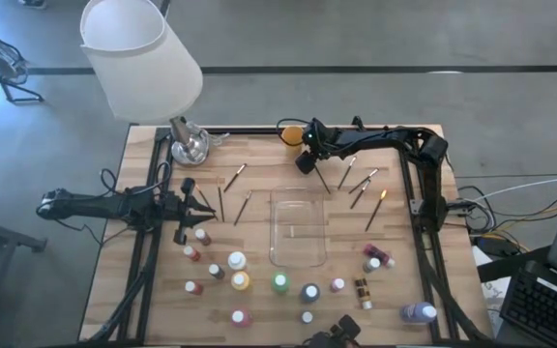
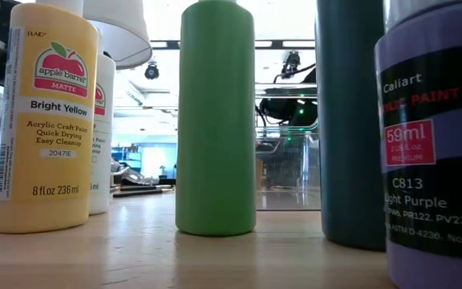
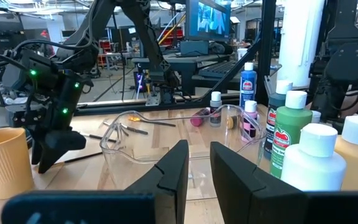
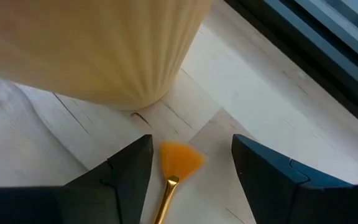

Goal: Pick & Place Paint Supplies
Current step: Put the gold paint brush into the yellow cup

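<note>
Fan brush (image 4: pixel 178 163) between right gripper (image 4: pixel 191 171) fingers.

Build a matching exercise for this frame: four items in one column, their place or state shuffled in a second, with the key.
1. fan brush
2. clear tray
3. orange cup
4. left gripper

A. at the table's far edge, by the right gripper
B. lying between the right fingers
C. mid-table, nothing inside
D. left side, holding nothing, fingers a little apart

Pairs: 1-B, 2-C, 3-A, 4-D
</note>
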Robot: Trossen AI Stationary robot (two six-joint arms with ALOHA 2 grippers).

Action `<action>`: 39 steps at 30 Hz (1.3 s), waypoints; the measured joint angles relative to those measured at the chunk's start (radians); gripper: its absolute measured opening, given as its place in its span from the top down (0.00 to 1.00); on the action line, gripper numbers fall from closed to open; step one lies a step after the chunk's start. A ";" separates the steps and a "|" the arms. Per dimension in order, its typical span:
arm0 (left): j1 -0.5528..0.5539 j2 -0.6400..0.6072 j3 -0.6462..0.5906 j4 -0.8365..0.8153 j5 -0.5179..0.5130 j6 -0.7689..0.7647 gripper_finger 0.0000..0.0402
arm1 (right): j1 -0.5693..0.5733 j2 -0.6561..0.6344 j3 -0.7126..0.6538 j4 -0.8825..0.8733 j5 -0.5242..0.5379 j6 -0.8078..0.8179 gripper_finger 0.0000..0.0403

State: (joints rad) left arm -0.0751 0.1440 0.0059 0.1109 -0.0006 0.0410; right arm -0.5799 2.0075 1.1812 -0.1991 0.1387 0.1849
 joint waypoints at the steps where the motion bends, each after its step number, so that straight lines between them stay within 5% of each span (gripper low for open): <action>1: 0.000 0.000 0.000 -0.001 0.000 0.000 0.82 | 0.000 0.000 -0.001 -0.001 0.000 0.000 0.47; 21: 0.000 0.000 0.000 0.000 0.000 0.000 0.82 | 0.000 -0.003 -0.005 -0.030 -0.001 -0.005 0.70; 33: 0.000 0.000 0.000 0.000 0.000 0.000 0.82 | 0.000 -0.003 -0.006 -0.038 -0.001 -0.013 0.96; 39: 0.000 0.000 0.000 0.000 0.000 0.000 0.82 | -0.001 -0.017 -0.007 -0.071 0.009 -0.024 0.98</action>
State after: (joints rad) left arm -0.0753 0.1444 0.0059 0.1104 -0.0006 0.0410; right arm -0.5808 1.9902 1.1747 -0.2699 0.1478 0.1606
